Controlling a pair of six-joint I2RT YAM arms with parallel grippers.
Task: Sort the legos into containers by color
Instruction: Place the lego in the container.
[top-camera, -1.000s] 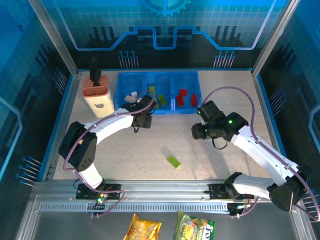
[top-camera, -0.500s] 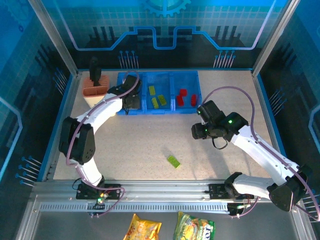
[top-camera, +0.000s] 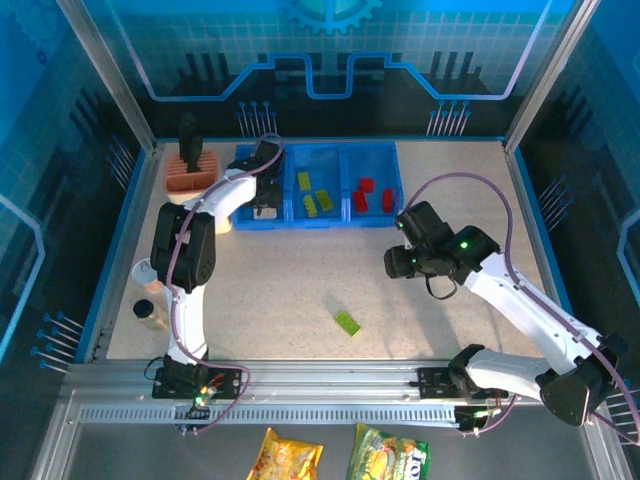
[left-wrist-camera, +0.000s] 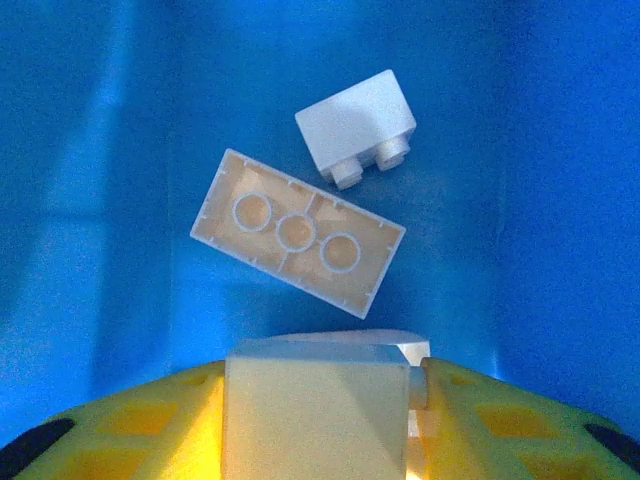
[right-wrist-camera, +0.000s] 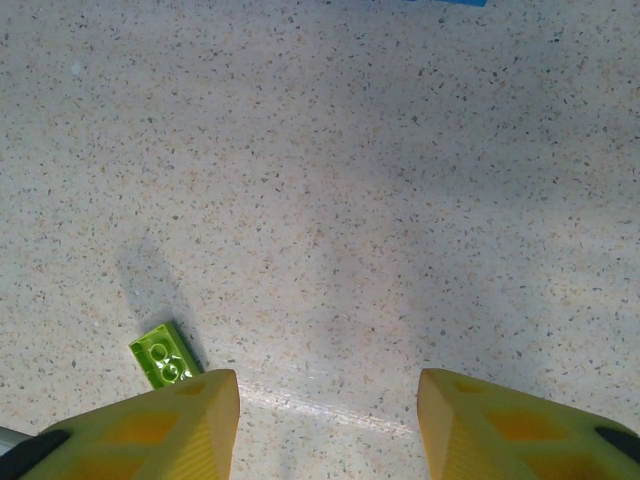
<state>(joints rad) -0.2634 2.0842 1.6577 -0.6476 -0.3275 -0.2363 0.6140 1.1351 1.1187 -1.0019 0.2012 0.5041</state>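
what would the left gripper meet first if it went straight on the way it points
Probably the upside-down cream brick on the blue tray floor, struck first by the held cream brick in the left gripper; depth is unclear.

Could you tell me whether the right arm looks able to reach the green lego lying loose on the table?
Probably yes. The green lego lies alone on the bare table, a little nearer the bases than the right gripper, whose jaws stand open and empty. Nothing sits between them.
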